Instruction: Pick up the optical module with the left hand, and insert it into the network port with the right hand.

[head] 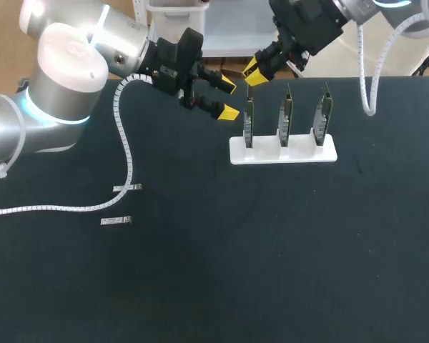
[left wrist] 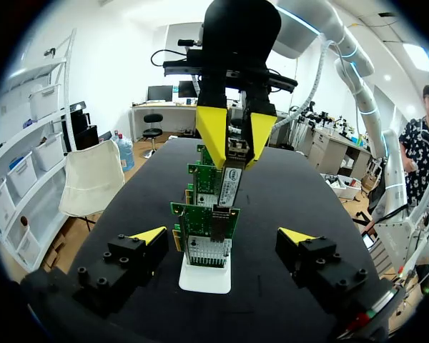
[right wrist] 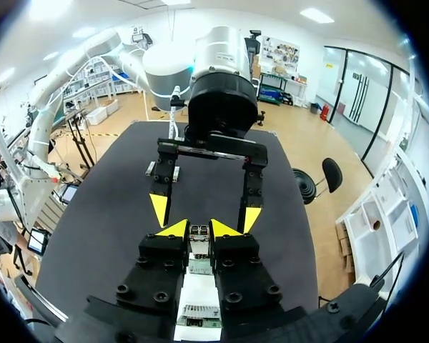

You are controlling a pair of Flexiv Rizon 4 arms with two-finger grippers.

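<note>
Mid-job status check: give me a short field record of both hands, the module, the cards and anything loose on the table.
left hand: open, empty, beside the end network card
right hand: shut on the optical module, above that card
optical module: upright, lower end at the card's top edge; seating cannot tell
white stand: holds three upright cards
loose: two small silver modules lying on the table, apart from the stand

The head view looks steeply down on the table (head: 200, 271) from above and behind, at a distance. The left wrist view faces the card stand (left wrist: 204, 275) end-on, close, with the right gripper (left wrist: 235, 146) beyond. The right wrist view looks down on the same stand from the opposite end, closer still, facing the left gripper (right wrist: 204, 214). All three views share the stand.
</note>
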